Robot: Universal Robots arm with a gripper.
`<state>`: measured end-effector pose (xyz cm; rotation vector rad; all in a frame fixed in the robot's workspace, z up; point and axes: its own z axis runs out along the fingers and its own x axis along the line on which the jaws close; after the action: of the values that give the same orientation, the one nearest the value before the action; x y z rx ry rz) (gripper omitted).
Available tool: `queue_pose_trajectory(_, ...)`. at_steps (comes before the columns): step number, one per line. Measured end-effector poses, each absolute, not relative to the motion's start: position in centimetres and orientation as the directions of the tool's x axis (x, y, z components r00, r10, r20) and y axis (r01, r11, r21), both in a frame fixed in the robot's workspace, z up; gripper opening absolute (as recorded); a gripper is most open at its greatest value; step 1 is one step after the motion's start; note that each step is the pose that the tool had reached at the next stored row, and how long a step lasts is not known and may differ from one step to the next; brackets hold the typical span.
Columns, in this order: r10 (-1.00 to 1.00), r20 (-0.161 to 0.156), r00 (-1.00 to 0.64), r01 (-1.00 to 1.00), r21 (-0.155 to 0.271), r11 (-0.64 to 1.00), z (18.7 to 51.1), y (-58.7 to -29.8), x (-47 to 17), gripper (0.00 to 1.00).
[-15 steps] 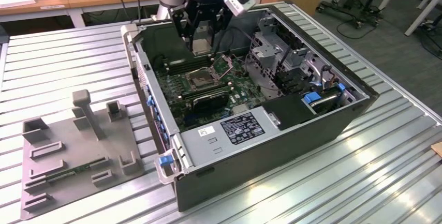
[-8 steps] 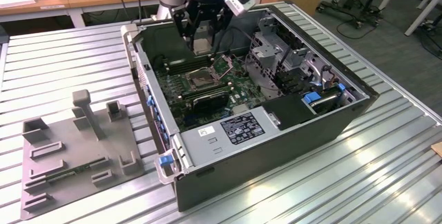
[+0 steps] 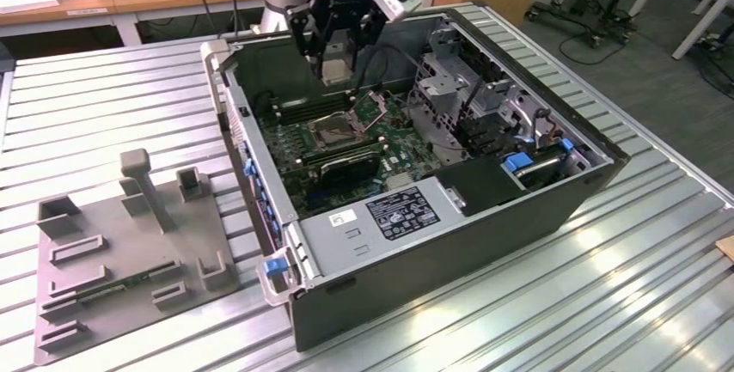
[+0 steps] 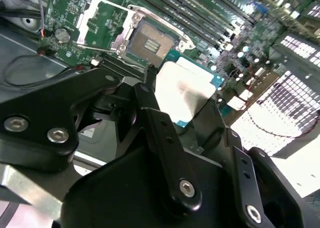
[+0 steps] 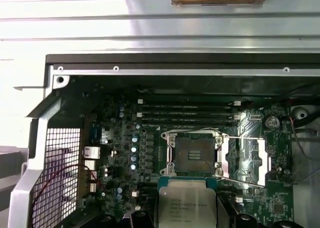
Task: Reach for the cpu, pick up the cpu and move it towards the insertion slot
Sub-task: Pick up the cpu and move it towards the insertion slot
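Note:
My gripper (image 3: 333, 70) hangs over the open computer case (image 3: 482, 243) and is shut on the cpu (image 3: 333, 72), a pale silver square chip held above the motherboard. In both wrist views the cpu (image 4: 186, 90) (image 5: 186, 204) sits between the black fingers (image 4: 162, 133), beside and above the insertion slot (image 4: 150, 43) (image 5: 193, 155). The insertion slot (image 3: 333, 130) is a square socket with a shiny frame and dark centre. Its metal load plate (image 5: 250, 158) is swung open to one side.
Long black memory slots (image 5: 185, 112) run beside the socket. A drive cage (image 3: 459, 88) and a metal box (image 3: 384, 217) crowd the case toward the exterior view's right. A grey fixture plate (image 3: 126, 252) with upright posts lies on the slatted table (image 3: 573, 303) at the left.

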<state>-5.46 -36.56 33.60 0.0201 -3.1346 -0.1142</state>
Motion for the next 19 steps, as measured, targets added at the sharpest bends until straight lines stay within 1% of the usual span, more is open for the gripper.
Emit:
queue_pose_trajectory(13, -0.013, 0.004, -1.0, -0.012, 0.073, 0.997, 31.6, -35.7, -4.7, 0.54)
queue_pose_trajectory(19, -0.013, 0.004, -1.0, -0.012, 0.074, 0.997, 31.4, -35.6, -4.7, 0.54)
